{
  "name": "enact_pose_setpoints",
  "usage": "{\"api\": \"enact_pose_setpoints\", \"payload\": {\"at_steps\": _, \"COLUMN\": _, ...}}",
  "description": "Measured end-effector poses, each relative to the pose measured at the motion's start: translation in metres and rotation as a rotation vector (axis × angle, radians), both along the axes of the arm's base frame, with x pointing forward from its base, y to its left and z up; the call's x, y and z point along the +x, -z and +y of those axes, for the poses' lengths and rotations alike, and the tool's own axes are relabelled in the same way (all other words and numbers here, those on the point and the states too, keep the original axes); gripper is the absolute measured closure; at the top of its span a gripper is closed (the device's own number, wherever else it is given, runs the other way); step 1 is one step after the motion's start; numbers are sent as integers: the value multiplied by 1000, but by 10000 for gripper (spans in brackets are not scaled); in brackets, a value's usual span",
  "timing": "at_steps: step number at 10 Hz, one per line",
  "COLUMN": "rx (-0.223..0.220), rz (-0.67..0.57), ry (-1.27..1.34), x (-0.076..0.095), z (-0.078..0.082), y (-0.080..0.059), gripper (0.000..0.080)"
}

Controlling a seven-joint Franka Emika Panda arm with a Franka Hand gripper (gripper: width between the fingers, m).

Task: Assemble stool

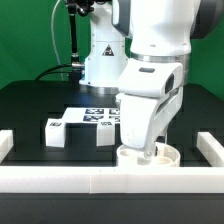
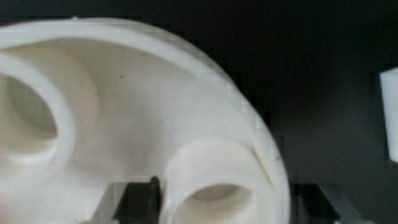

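Observation:
The round white seat disc lies by the front rail, and my gripper reaches straight down onto it. In the wrist view the seat disc fills most of the picture, with one large socket toward its edge. My gripper is shut on the seat disc itself, whose rim and rounded hollow socket show between the dark fingers. Two white legs lie on the black table: one toward the exterior view's left, the other close beside the arm.
The marker board lies behind the loose legs. A long white rail wall runs along the front, with short walls at each side. The robot's base stands at the back. A white block edge shows in the wrist view.

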State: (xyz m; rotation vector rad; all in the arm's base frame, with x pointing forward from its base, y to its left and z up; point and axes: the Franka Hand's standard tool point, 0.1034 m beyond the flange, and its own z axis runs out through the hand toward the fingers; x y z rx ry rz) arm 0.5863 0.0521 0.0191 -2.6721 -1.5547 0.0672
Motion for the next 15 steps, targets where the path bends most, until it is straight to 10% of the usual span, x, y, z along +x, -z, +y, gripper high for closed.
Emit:
{"api": "enact_pose_setpoints", "payload": {"at_steps": 6, "rx": -6, "rz": 8, "ry": 21, "x": 2, "z": 43, "y": 0, "gripper": 481}}
{"api": "enact_pose_setpoints", "payload": {"at_steps": 12, "rx": -8, "rz": 7, "ry": 46, "x": 3, "z": 52, "y": 0, "gripper": 481}}
{"api": "enact_pose_setpoints", "payload": {"at_steps": 14, "rx": -8, "rz": 7, "ry": 46, "x": 3, "z": 52, "y": 0, "gripper": 219}}
{"api": "enact_pose_setpoints", "payload": {"at_steps": 15, "rx": -8, "rz": 7, "ry": 46, "x": 3, "z": 52, "y": 0, "gripper": 219}}
